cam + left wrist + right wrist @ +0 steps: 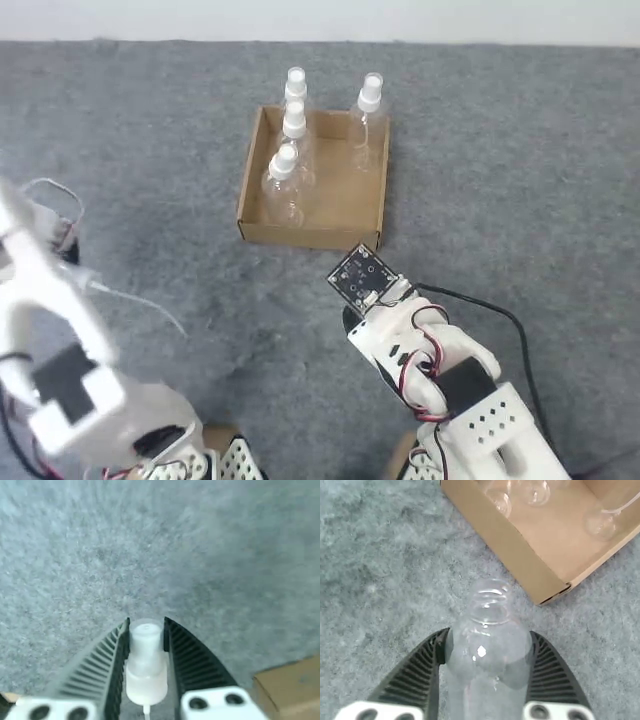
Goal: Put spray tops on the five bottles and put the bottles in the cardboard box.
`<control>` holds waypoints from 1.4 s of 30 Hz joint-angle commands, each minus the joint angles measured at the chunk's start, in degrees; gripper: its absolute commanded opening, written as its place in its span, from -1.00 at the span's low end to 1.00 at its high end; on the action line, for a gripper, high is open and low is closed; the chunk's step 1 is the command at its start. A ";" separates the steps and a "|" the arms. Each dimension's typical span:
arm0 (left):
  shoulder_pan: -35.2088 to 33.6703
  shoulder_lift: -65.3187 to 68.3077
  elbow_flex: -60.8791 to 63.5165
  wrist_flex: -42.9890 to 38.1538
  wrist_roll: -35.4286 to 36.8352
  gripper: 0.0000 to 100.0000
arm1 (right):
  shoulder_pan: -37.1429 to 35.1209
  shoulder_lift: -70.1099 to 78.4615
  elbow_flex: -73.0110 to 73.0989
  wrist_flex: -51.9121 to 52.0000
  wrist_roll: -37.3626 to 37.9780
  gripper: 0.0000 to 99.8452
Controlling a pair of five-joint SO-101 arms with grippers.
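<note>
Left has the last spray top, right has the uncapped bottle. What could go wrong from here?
The spray top in the left gripper trails a thin tube; it could miss the narrow neck of the bottle and bend.
The right gripper holds the bottle by its smooth clear body, so pressing the top on may make it slip.
Four bottles already stand in the cardboard box; setting in the fifth could knock one over.
</note>
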 commanded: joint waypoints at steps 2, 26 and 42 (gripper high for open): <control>2.73 -12.31 -3.38 0.70 0.53 -0.98 | 0.04 -1.80 -4.13 0.57 0.26 -0.78; 25.67 -39.56 -0.04 -3.43 4.75 -0.98 | -6.99 -29.32 3.52 6.73 0.70 -0.86; 32.79 -49.93 -0.04 -7.91 14.42 -0.98 | -10.95 -29.32 4.57 5.41 0.70 -0.86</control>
